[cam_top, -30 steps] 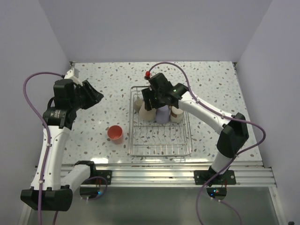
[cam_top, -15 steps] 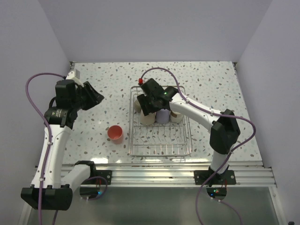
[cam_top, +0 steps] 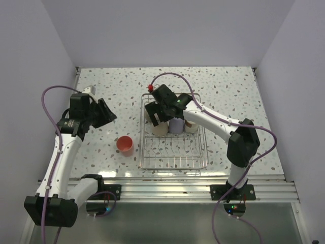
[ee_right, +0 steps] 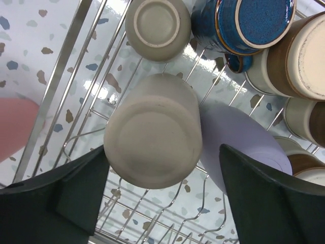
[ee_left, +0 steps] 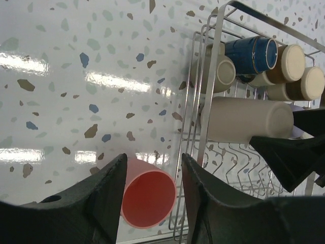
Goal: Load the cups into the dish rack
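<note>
The coral-pink cup [cam_top: 124,144] stands mouth-up on the speckled table [cam_top: 228,86], just outside the left side of the dish rack [cam_top: 175,155]. The left gripper [cam_top: 108,116] hangs farther back and to the left, apart from the cup. In its wrist view its fingers [ee_left: 106,193] are spread with nothing between them, and they hide part of the cup. The other cups crowd the rack's far half, where the right gripper [cam_top: 156,116] hides most of them from above. Its wrist view shows the tall beige tumbler [ee_right: 152,137], base toward the camera, between spread fingers [ee_right: 269,198]. A gap shows on the side of the lavender tumbler [ee_right: 238,137]; contact on the other side cannot be told. Beyond, the frame edges cut off the dark blue mug [ee_right: 254,20] and some of the short tan cups [ee_right: 157,20].
</note>
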`<state>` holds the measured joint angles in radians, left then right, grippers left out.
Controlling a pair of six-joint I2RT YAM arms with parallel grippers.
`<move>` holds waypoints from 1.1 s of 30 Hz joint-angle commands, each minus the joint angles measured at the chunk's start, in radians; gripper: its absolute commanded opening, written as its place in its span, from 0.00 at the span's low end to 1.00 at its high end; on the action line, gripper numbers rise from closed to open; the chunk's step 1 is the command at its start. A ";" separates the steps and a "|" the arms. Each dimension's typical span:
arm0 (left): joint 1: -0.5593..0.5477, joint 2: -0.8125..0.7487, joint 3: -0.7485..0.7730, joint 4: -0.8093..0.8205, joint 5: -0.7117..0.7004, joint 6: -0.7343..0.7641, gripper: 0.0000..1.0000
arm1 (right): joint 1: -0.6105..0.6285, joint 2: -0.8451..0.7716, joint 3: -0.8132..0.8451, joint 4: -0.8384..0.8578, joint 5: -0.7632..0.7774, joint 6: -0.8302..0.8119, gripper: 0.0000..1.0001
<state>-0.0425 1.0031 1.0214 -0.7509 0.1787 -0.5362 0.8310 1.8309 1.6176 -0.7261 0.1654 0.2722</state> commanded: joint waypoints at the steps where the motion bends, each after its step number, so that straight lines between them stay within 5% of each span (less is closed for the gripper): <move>1: -0.016 0.009 -0.015 -0.001 0.007 0.030 0.51 | 0.005 -0.016 0.054 0.007 0.005 -0.019 0.94; 9: -0.085 0.020 -0.003 -0.013 -0.005 0.045 0.48 | 0.005 -0.061 0.157 -0.042 0.011 -0.013 0.98; 17: -0.282 0.054 -0.033 -0.031 -0.080 0.007 0.46 | 0.005 -0.130 0.336 -0.116 0.036 0.004 0.99; 33: -0.514 0.198 -0.061 -0.096 -0.340 -0.096 0.43 | 0.003 -0.331 0.163 -0.114 0.080 0.053 0.99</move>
<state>-0.5392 1.1896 0.9668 -0.8082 -0.0608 -0.5907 0.8310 1.5364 1.8088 -0.8310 0.2115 0.3035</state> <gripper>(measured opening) 0.445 0.986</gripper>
